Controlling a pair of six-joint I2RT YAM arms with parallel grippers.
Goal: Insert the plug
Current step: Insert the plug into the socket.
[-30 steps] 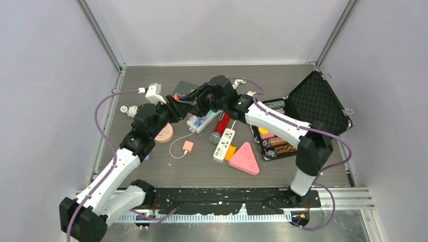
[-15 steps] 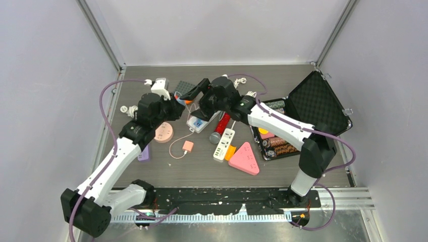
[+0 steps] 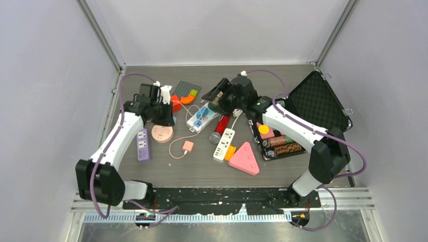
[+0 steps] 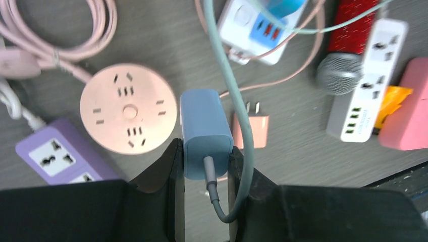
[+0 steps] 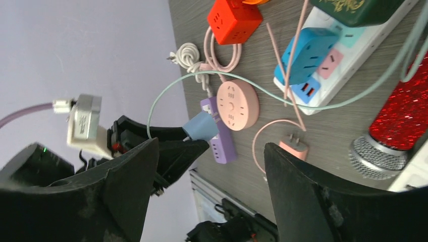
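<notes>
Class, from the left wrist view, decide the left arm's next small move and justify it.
Probably slide the blue plug sideways over the pink round socket before any lowering: the left gripper grips the plug, which hangs beside the socket's edge, not over its slots.

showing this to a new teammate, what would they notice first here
The left pincer grips a pale blue rectangular plastic plug close to a round pink plastic socket disc on the left side. The right pincer hangs open over the cluttered middle; an open black foam-lined case sits far right.
</notes>
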